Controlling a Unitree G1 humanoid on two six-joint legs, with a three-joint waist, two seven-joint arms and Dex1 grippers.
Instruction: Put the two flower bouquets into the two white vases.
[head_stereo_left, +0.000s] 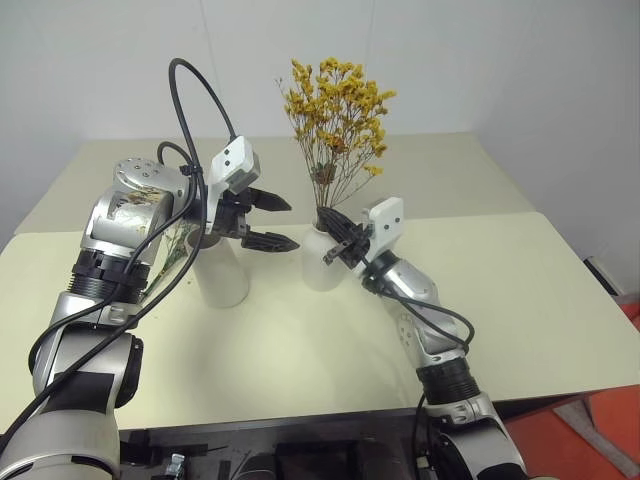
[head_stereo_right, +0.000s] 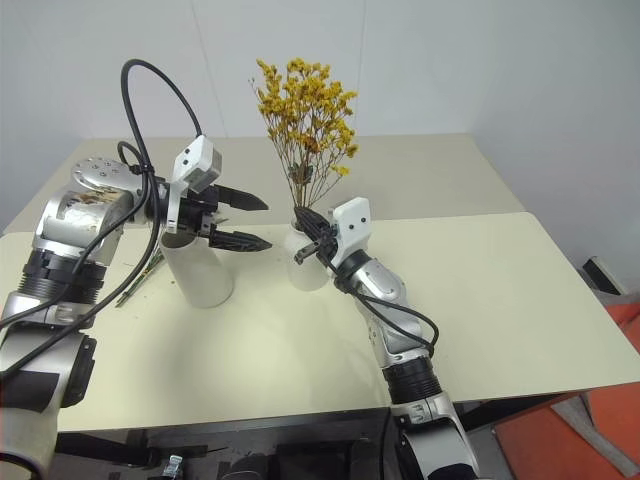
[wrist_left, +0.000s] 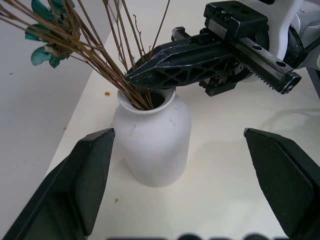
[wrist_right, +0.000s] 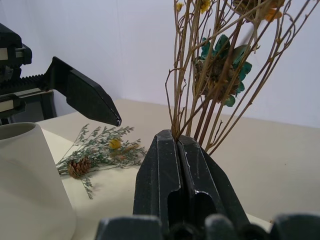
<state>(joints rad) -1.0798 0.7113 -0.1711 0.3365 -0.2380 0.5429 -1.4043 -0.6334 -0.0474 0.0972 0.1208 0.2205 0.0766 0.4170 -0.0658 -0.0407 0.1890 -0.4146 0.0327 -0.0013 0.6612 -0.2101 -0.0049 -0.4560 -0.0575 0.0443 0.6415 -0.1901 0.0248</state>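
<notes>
The yellow-orange bouquet (head_stereo_left: 335, 100) stands upright with its stems in the bottle-shaped white vase (head_stereo_left: 318, 265) at mid-table. My right gripper (head_stereo_left: 328, 218) is shut on those stems just above the vase's mouth (wrist_left: 150, 102). The plain wide-mouthed vase (head_stereo_left: 220, 270) stands just left of it with nothing in it. My left gripper (head_stereo_left: 292, 224) hangs open over that vase's rim, pointing toward the bottle vase, its fingers (wrist_left: 85, 175) on either side of it at a distance. The grey-green bouquet (wrist_right: 100, 155) with its pine cone (wrist_right: 79, 167) lies flat on the table left of the wide vase.
The cream table (head_stereo_left: 500, 300) has bare room right of the vases and toward its front edge. A second tabletop (head_stereo_left: 440, 170) adjoins it at the back, against a white wall. A black cable (head_stereo_left: 195, 90) loops above my left arm.
</notes>
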